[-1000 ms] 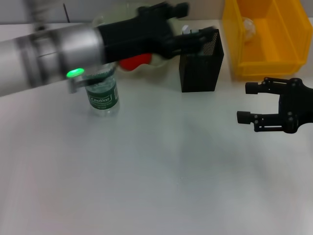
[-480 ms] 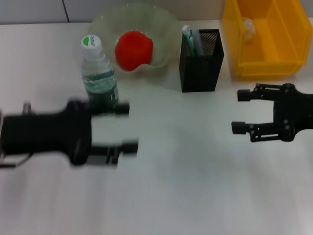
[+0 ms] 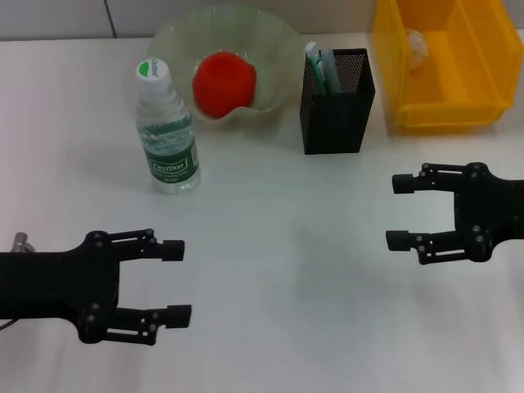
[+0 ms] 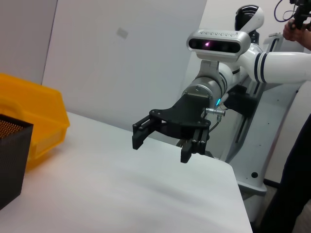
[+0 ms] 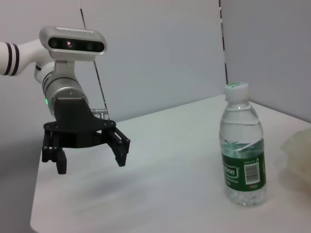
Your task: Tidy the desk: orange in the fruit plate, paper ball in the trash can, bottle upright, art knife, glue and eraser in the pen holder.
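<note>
Trash can [image 3: 483, 106] cut off by the head view's upper edge; pen holder [image 3: 337, 115] contents unclear

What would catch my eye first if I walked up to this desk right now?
Probably the bright orange sitting in the pale-green fruit plate at the back, and the yellow trash can at the far right with the paper ball inside. Next, two black claws hang open over the bare near side of the desk: the left gripper and the right gripper. Between the plate and the bin stands the black pen holder, and the upright bottle is at the front-left of the plate.
</note>
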`<state>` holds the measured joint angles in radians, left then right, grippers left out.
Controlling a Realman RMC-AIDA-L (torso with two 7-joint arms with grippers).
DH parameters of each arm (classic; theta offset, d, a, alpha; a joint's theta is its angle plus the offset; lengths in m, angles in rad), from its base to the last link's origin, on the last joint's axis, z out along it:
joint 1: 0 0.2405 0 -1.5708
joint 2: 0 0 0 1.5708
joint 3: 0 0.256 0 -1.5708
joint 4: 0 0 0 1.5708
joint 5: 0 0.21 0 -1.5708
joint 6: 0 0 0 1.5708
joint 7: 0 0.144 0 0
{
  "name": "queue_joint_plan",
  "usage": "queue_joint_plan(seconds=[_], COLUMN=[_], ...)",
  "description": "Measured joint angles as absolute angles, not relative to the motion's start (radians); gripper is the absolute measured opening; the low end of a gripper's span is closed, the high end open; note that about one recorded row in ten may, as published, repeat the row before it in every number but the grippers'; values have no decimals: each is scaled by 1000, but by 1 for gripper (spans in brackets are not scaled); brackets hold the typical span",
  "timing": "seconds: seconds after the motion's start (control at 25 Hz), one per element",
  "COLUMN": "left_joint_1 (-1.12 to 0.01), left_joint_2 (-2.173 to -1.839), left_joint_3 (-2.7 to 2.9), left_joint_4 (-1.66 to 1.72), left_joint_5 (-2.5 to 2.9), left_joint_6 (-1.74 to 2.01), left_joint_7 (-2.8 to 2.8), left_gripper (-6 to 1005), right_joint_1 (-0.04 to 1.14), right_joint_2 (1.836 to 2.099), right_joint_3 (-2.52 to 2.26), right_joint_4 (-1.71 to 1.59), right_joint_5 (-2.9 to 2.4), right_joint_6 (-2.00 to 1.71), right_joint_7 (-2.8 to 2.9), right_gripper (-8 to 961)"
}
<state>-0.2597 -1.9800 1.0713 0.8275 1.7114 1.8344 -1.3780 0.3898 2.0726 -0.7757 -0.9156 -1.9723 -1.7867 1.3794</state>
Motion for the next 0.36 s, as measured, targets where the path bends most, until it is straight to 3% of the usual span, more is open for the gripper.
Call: queue_joint_plan(seconds=[0.36], left_joint_1=[-259], left_joint_2=[-1974], left_joint_3=[1063], left_joint_4=[816], left_joint_5=[1724], left_joint_6=[1829], left_joint_7=[-1377], left_gripper=[846], right_joint_1=[384], right_joint_2=[2076], right_joint_3=[-773], right_joint_4=[-911], right_joint_5=[-1973], right_joint_6=[-1779], right_joint_7=[1364], right_gripper=[826])
